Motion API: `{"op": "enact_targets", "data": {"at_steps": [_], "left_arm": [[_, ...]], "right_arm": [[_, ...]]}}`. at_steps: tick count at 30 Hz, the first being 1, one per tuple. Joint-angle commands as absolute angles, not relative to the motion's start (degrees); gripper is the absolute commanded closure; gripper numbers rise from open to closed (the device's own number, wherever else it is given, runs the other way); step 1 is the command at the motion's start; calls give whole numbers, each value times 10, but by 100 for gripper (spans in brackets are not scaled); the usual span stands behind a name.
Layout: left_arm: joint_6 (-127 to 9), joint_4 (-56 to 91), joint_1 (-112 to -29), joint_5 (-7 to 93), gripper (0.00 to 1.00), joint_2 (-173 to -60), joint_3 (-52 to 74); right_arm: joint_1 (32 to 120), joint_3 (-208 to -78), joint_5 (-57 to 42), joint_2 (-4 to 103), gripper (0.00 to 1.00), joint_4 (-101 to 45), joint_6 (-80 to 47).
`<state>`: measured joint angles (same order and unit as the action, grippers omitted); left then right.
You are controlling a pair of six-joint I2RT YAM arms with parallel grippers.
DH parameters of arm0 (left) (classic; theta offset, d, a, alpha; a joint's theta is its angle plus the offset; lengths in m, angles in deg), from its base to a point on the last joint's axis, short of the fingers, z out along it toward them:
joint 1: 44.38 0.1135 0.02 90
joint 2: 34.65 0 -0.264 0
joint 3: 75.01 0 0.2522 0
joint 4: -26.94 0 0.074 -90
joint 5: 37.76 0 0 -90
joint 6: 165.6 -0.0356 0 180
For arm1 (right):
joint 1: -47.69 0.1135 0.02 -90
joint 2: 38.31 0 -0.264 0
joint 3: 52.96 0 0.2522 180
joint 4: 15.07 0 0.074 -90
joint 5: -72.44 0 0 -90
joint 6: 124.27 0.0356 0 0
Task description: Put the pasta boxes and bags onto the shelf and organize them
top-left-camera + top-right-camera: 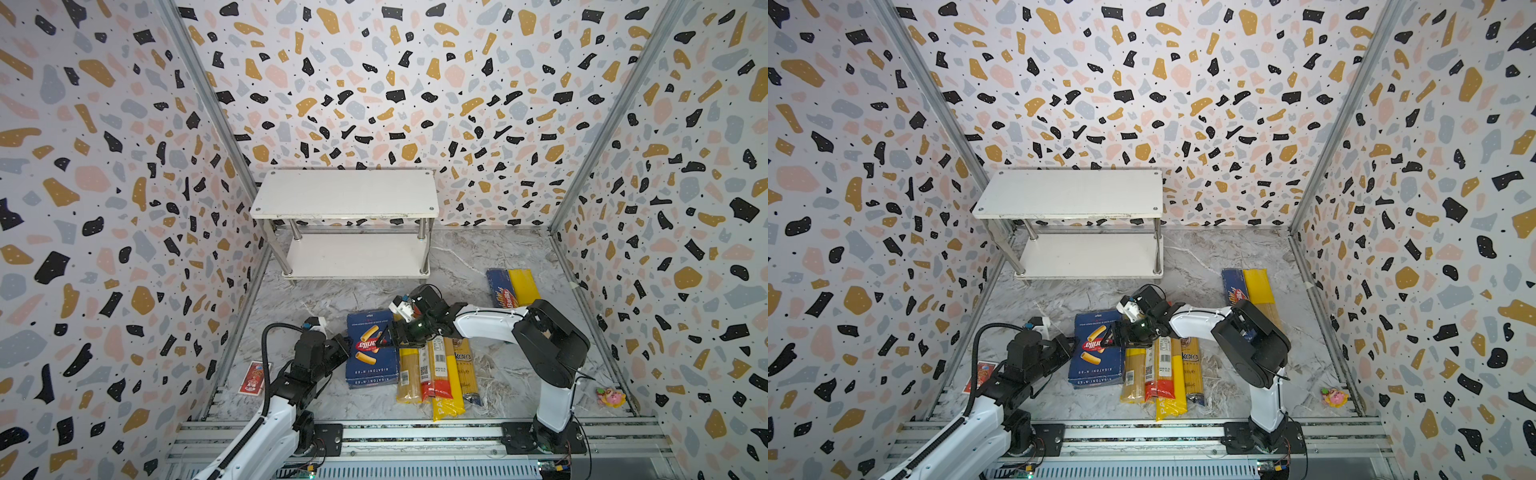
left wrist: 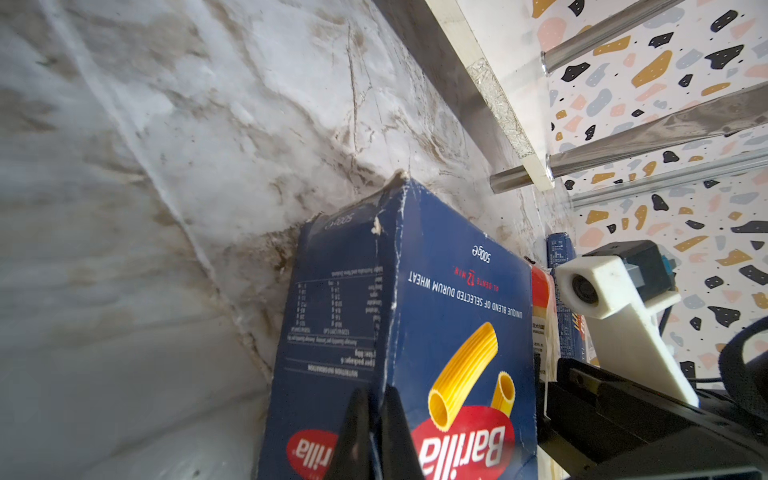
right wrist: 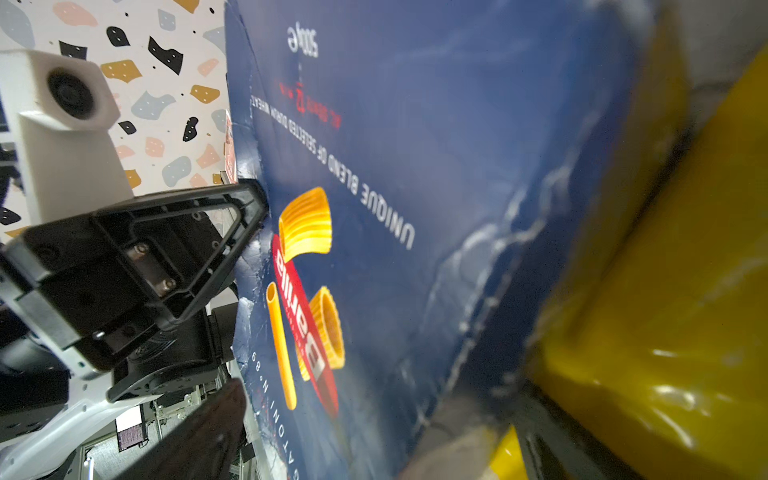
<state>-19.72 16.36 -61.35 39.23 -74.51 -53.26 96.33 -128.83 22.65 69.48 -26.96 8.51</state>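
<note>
Bracing the rigatoni box (image 1: 368, 365), flat on the tabletop (image 1: 332, 299), seems the step: left jaws, clenched, press its left edge, perhaps pinching it; right jaws gape released over its right edge. Close squarely before lifting toward the shelf (image 1: 345, 193) beyond the box.

Spaghetti box (image 1: 498, 286) half behind right arm (image 1: 548, 345)

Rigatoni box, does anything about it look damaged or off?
Yes. The rigatoni box is worn. In the left wrist view its far corner is crushed and torn, showing pale cardboard. White creases run along its edges, and they show in the right wrist view too. Nothing has spilled.
</note>
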Motion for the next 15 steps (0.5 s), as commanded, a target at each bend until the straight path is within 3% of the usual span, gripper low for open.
{"op": "enact_targets", "data": {"at_steps": [1,11,15], "left_arm": [[-163,202,-623,281,100,-750,-558],[-130,317,-620,250,100,-774,-611],[-133,321,-619,244,100,-771,-621]], "right_arm": [[967,-1301,223,682,1,-312,69],[1002,-1312,351,765,1,-142,157],[1003,-1269,380,767,0,13,236]]}}
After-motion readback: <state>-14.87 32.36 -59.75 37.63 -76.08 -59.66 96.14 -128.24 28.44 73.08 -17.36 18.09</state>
